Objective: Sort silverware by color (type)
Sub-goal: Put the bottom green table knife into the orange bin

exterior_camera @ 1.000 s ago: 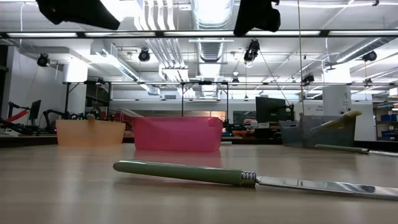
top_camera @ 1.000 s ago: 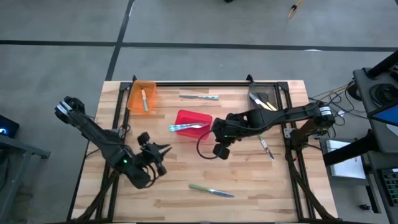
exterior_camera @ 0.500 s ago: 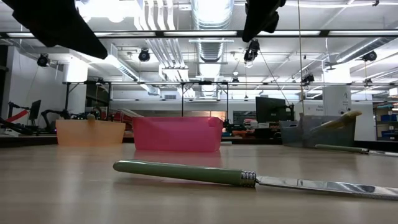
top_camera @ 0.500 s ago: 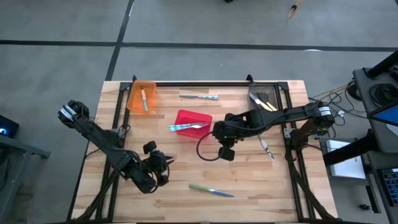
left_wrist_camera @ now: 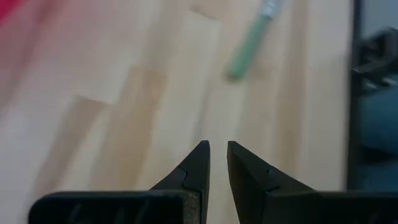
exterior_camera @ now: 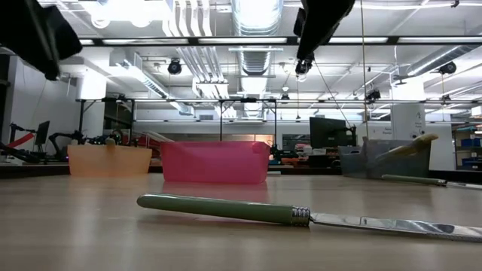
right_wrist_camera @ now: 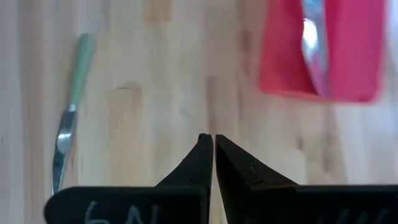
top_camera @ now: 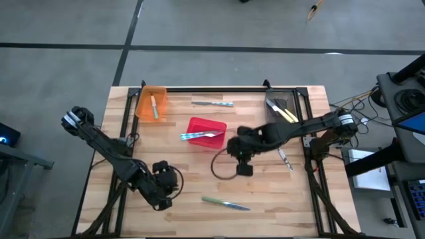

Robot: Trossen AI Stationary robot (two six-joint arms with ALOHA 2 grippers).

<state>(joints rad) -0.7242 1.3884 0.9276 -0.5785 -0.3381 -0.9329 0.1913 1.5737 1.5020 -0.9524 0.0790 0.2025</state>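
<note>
The silverware lies scattered. A green-handled knife [top_camera: 224, 203] rests flat near the table's front edge, also in the low view [exterior_camera: 226, 209] and both wrist views [left_wrist_camera: 249, 43] [right_wrist_camera: 73, 81]. A blue-handled utensil [top_camera: 201, 135] lies across the red bin [top_camera: 206, 126]. Another blue one [top_camera: 212, 103] lies by the far edge, and a further utensil [top_camera: 285, 158] at the right. My left gripper [left_wrist_camera: 218, 144] hangs over bare wood left of the green knife, all but shut and empty. My right gripper [right_wrist_camera: 208, 137] hovers shut and empty near the table's middle, right of the red bin [right_wrist_camera: 323, 56].
An orange bin [top_camera: 151, 103] with a green-handled utensil stands at the far left. A grey bin [top_camera: 282, 106] at the far right holds yellow-handled utensils. A black cable loop [top_camera: 222, 166] hangs beside my right gripper. Bare wood lies between the two grippers.
My left gripper has moved a little toward the table's near edge and its wrist has swung round, so the fingers now tip downward. My right gripper has sunk slightly and rolled about its own axis. Both stay shut, and no utensil has moved.
</note>
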